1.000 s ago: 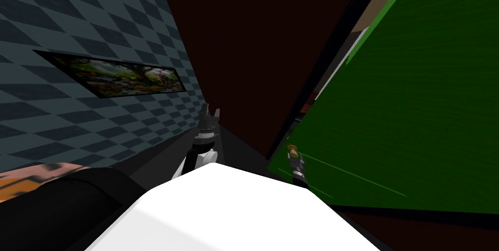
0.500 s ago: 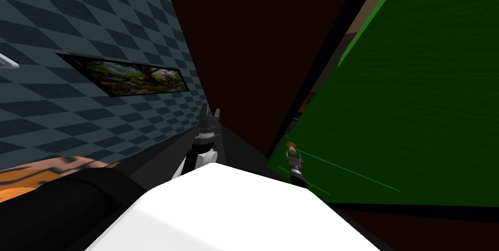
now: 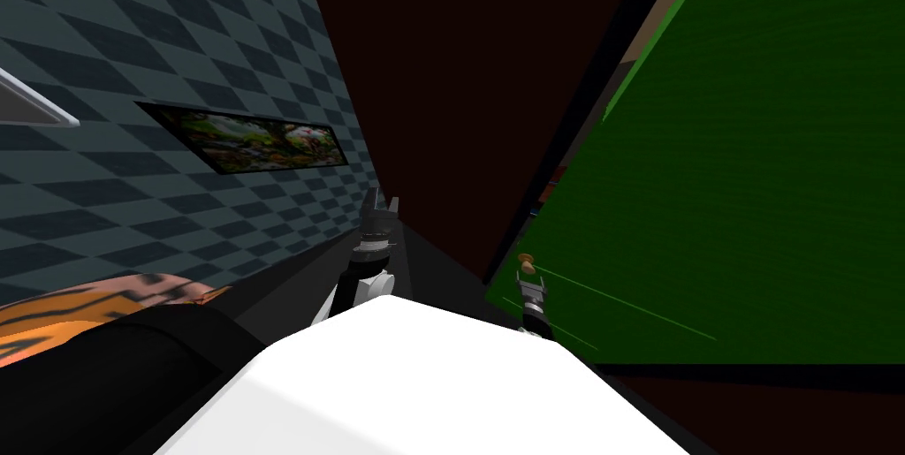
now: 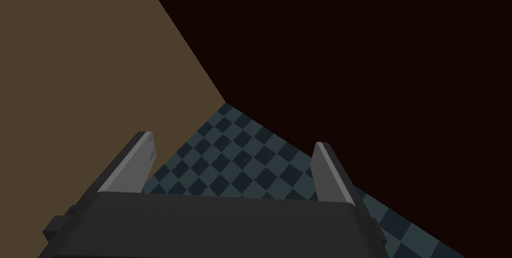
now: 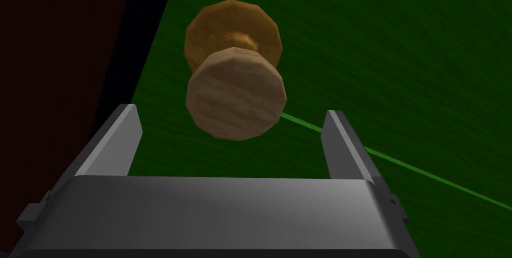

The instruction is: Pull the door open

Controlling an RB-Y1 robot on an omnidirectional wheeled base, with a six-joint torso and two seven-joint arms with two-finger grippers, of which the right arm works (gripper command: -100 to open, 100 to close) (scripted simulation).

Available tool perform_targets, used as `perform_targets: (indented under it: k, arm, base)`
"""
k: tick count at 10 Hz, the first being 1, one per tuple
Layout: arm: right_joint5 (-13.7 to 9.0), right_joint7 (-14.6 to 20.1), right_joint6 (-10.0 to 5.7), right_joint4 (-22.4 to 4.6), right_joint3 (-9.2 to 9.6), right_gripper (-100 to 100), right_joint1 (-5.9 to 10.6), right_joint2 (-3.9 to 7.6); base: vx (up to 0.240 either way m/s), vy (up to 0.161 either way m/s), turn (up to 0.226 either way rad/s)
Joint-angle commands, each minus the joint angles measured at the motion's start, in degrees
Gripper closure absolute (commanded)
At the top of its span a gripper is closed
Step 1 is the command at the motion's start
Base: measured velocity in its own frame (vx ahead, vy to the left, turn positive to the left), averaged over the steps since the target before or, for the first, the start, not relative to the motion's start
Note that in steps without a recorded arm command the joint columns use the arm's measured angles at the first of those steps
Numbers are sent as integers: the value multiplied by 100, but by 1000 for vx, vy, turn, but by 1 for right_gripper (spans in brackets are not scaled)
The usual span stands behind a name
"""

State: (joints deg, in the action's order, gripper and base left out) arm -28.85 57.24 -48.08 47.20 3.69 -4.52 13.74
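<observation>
Head: green door (image 3: pixel 751 167) on the right, ajar, with a brown knob (image 3: pixel 527 260) near its edge. Right tool (image 3: pixel 530 284) is just below the knob. Left tool (image 3: pixel 382 202) is raised beside the checkered wall (image 3: pixel 133 52). 
Left wrist: left tool's fingers spread. 
Right wrist: right tool's fingers spread, knob just ahead and centred between them, not touched.

The left gripper (image 4: pixel 232 140) is a dark grey box with small side lugs, carrying two thin, light grey, blade-like fingers (image 4: pixel 131 162); behind it, a black-and-white banded wrist (image 3: pixel 369 251) and white rounded forearm (image 3: pixel 376 286); the right gripper (image 5: pixel 232 110) matches, its box a glossier grey.
</observation>
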Motion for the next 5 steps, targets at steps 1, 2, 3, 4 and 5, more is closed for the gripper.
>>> perform_targets:
  k: [1,2,3,4,5]
  arm:
    - [-57,208,5,-24,26,-100,35,-15]
    - [-146,414,30,-6,63,-100,56,-38]
    - [-235,573,55,13,100,-100,78,-60]
    - [-235,620,55,13,100,-100,78,-60]
    - [-316,807,77,29,134,-100,97,-80]
  base:
    - [-63,-6,11]
    - [-69,-8,21]
    - [-72,-10,35]
    - [-54,-10,13]
    - [-63,-13,20]
